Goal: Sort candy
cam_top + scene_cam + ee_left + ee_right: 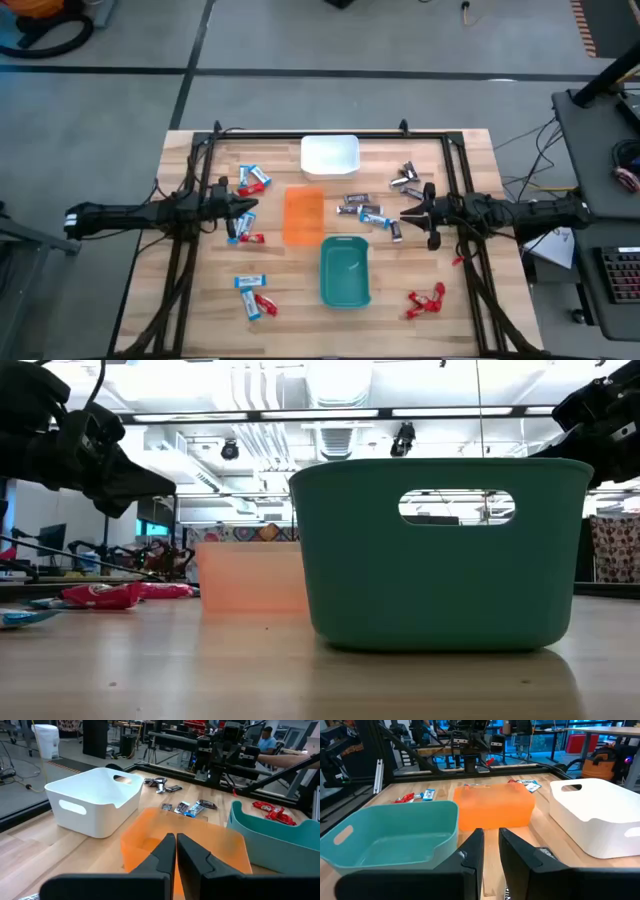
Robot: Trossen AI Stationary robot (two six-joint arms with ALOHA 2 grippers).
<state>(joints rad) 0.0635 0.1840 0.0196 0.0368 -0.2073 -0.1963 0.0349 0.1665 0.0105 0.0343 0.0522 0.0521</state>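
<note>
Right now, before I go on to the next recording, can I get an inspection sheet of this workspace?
Surface: wooden table, framed by black rails.
Job's things: candy scattered loose; blue-and-white and red pieces on the left, dark and silver pieces on the right, red pieces at the near right. White tray, orange tray and teal tray look empty.
Clutter: nothing seen.
Grippers: left claw shut, holding nothing. Right claw slightly open, holding nothing seen.
Cables: run along both arms.
Surroundings: a person behind the table.

Matt plastic trays (345,270) on pale planked wood table (190,290); glossy crinkled candy (425,300) wrappers.
</note>
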